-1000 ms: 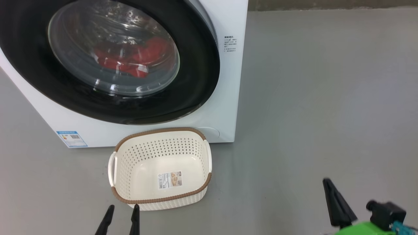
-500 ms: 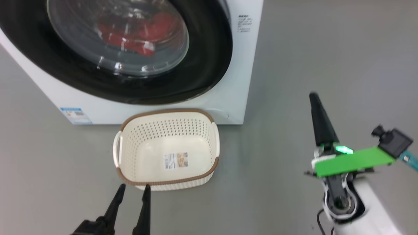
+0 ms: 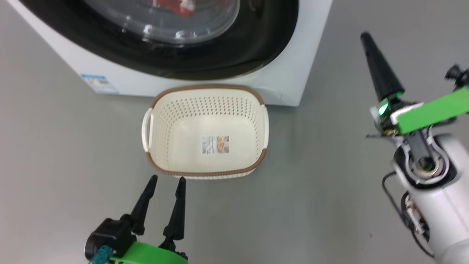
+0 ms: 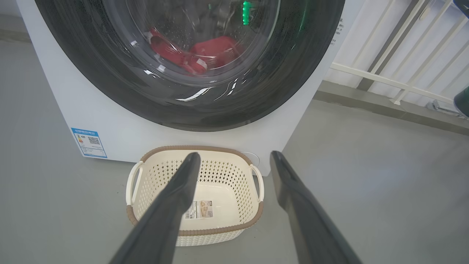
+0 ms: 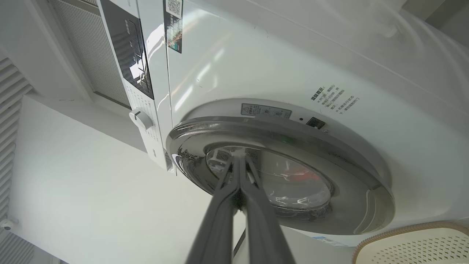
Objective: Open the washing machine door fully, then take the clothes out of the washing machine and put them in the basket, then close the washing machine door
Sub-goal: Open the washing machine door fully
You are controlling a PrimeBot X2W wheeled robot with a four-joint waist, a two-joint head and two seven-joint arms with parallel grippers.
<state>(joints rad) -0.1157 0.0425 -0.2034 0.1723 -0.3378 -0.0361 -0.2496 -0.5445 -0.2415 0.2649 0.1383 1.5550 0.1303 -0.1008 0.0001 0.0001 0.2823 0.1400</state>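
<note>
The white washing machine (image 3: 304,66) stands at the top of the head view. Its door (image 3: 256,47), black-rimmed with a glass window, lies against the front. The red clothes (image 4: 205,51) lie inside, behind the glass. The cream basket (image 3: 152,110) with a brown rim sits empty on the floor just before the machine. My left gripper (image 3: 167,179) is open, right in front of the basket's near rim, with nothing between its fingers. My right gripper (image 3: 365,36) is shut on nothing, raised over the floor to the right of the machine. In the right wrist view the right gripper (image 5: 238,159) points at the door (image 5: 351,205).
A blue sticker (image 3: 99,83) marks the machine's lower left corner. Bare grey floor (image 3: 329,190) spreads to the right of the basket. A white railing (image 4: 403,73) stands beyond the machine's right side. The control panel with a knob (image 5: 141,119) is at the machine's top.
The head camera has tipped down, so machine and basket sit higher in view. My right arm has risen from the lower right corner to beside the machine, fingers shut.
</note>
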